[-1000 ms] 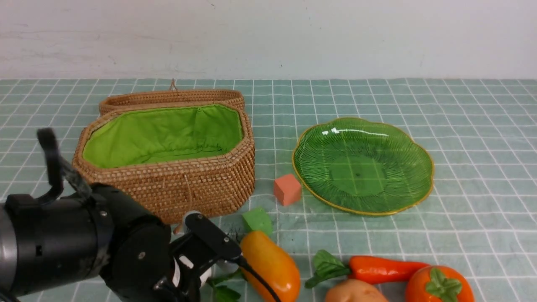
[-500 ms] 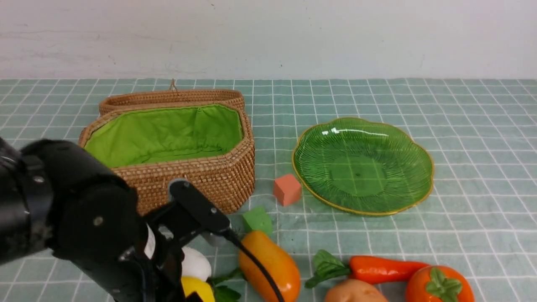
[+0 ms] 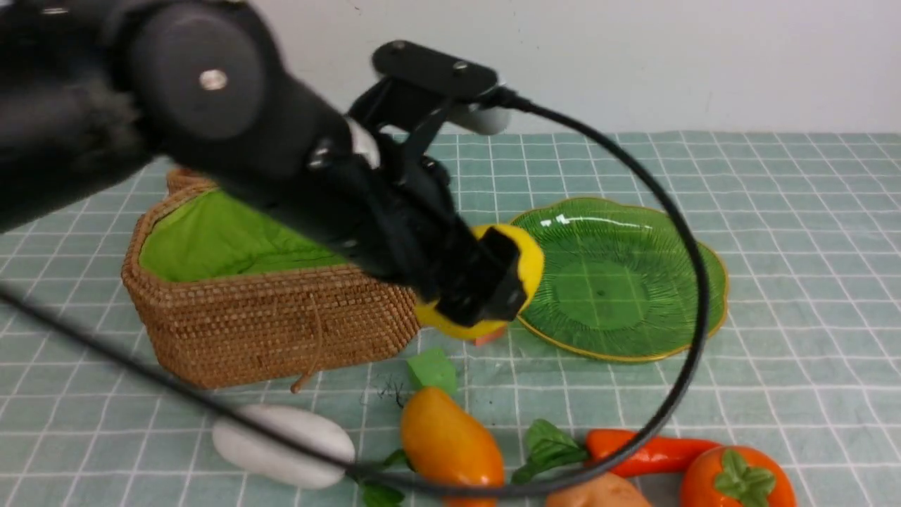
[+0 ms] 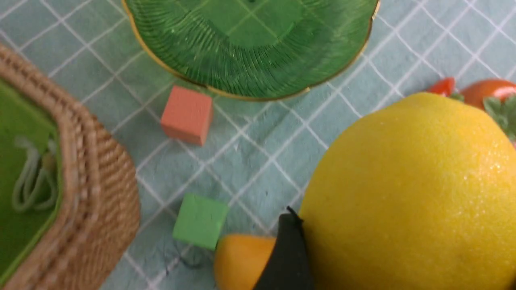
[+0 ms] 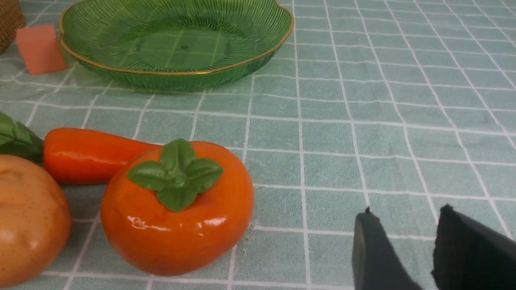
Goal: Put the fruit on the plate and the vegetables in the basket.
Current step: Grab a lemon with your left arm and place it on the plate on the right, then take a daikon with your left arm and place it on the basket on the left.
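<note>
Covering the whole table, a pale teal cloth point(image 3: 774, 211) with a white grid runs back to a scuffed white wall point(image 3: 633, 63).

Left arm point(image 3: 211, 91): the biggest thing in the front view, black, reaching across from the left. Its cable point(image 3: 697, 317) loops in front of the plate.

Basket point(image 3: 281, 317): brown wicker on the table's left half, bright green lining, lid hinged back toward the far edge.

Plate point(image 3: 619, 357): ribbed green glass with a gold rim, right of centre.

Left gripper point(image 3: 486, 282): fingers clamped on the lemon point(image 4: 407, 193), which is held off the cloth between basket and plate and overlaps the plate's left rim in the front view.

Along the near edge, left to right:
- radish point(image 3: 281, 445), white, lying in front of the basket
- mango point(image 3: 450, 443), near centre
- carrot point(image 3: 633, 451), leaves pointing left
- potato point(image 3: 598, 493), cut off by the frame
- persimmon point(image 3: 732, 479), green cap up, close against the carrot

Right gripper point(image 5: 407, 213): low over bare cloth near the persimmon, with its fingers slightly apart and gripping nothing.

Green cube point(image 3: 431, 370): just behind the mango's tip.

Pink cube point(image 4: 186, 114): just beside the plate's near-left rim.
</note>
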`<state>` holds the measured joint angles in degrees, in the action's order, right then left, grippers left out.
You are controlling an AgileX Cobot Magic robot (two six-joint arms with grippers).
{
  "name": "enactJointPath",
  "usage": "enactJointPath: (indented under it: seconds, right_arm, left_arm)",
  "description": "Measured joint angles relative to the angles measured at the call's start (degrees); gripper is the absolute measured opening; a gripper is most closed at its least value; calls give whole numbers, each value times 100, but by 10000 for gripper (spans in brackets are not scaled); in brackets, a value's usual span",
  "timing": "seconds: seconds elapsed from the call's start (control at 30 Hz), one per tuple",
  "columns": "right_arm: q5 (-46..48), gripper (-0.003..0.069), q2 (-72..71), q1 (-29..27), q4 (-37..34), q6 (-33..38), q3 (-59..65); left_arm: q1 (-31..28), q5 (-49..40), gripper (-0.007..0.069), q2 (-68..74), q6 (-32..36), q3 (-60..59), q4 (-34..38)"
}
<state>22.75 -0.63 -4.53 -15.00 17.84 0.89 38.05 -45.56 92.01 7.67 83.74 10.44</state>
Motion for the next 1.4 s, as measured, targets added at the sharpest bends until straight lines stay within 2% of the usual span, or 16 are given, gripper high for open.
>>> enactJointPath:
  seconds: [0.3, 0.43, 0.73, 0.87, 0.97, 1.1, 1.23, 1.4]
  right_arm:
    - [0, 241, 0, 0, 0, 0, 0]
    - [0, 241, 0, 0, 0, 0, 0]
    - [0, 241, 0, 0, 0, 0, 0]
    - [0, 241, 0, 0, 0, 0, 0]
    - [0, 241, 0, 0, 0, 0, 0]
    - [0, 241, 0, 0, 0, 0, 0]
    - [0, 241, 0, 0, 0, 0, 0]
    - [0, 241, 0, 0, 0, 0, 0]
  left_arm:
    - [6, 174, 589, 2521, -610, 2308, 81]
    - [88, 120, 589, 3538, -944, 3297, -275]
    - [128, 366, 606, 3909, -2132, 3509, -757]
    - [128, 210, 666, 3897, -2300, 3509, -757]
    - [117, 3, 670, 3834, -2259, 3509, -757]
    - [66, -529, 667, 3375, -1719, 3431, -755]
    - [-25, -1241, 650, 2207, -662, 2799, -747]
    - [-60, -1670, 584, 515, 973, 961, -937]
